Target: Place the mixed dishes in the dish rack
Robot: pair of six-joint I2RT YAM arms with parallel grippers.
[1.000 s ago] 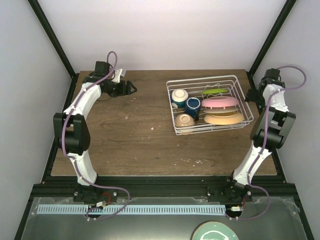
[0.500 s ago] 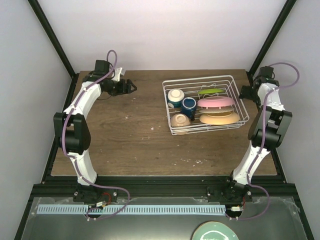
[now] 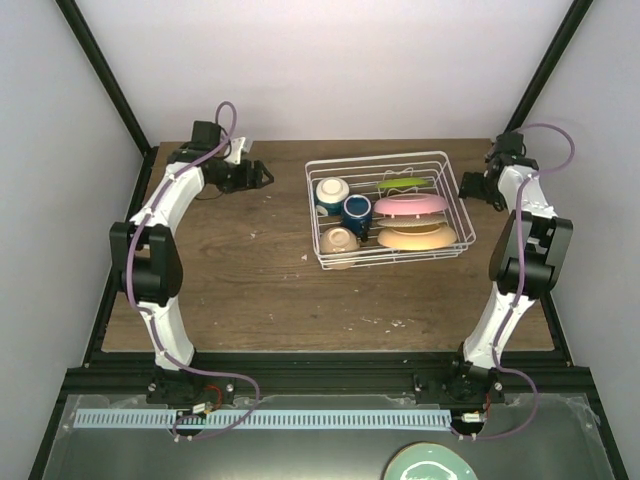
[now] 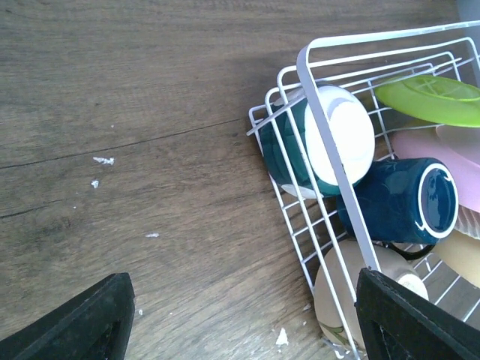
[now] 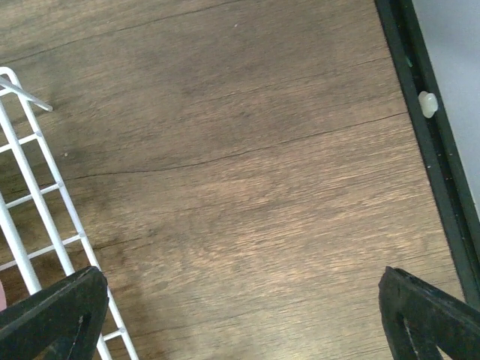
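I have the white dish rack (image 3: 458, 205) on the table (image 3: 240, 270) toward its far right. The lime green plate (image 3: 400, 185), pink plate (image 3: 410, 205) and peach-tan plate (image 3: 418, 237) lean in its right half, and its left end holds two cream bowls (image 3: 332, 190) (image 3: 340, 240) with the dark blue mug (image 3: 357, 210) between them. My left fingers (image 4: 90, 326) are spread wide and hold nothing, off the rack's left end. My right fingers (image 5: 60, 322) are also fully released and empty, just beside the rack's right end, though I cannot tell whether they touch its wire.
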